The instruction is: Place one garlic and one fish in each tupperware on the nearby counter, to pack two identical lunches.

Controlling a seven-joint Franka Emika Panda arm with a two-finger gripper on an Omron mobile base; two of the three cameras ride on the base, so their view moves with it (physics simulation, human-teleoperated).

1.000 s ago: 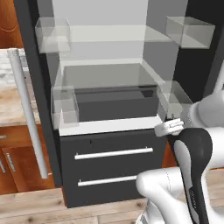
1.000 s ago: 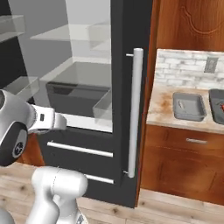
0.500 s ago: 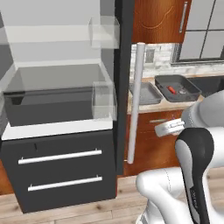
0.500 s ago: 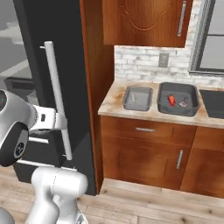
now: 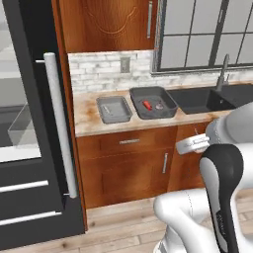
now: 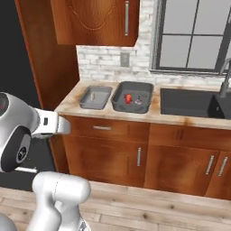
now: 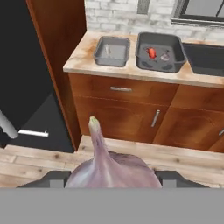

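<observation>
The gripper (image 7: 113, 181) is clamped on a garlic (image 7: 109, 168) well short of the counter (image 7: 83, 54), so next it must reach the smaller tupperware (image 7: 112, 51).

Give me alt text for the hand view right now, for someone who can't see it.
A pale pinkish garlic bulb sits between the gripper fingertips, stem pointing up. Beyond it, on the beige counter, a smaller grey tray holds a slim pale item; the larger tray holds a red fish and a pale bulb.
</observation>
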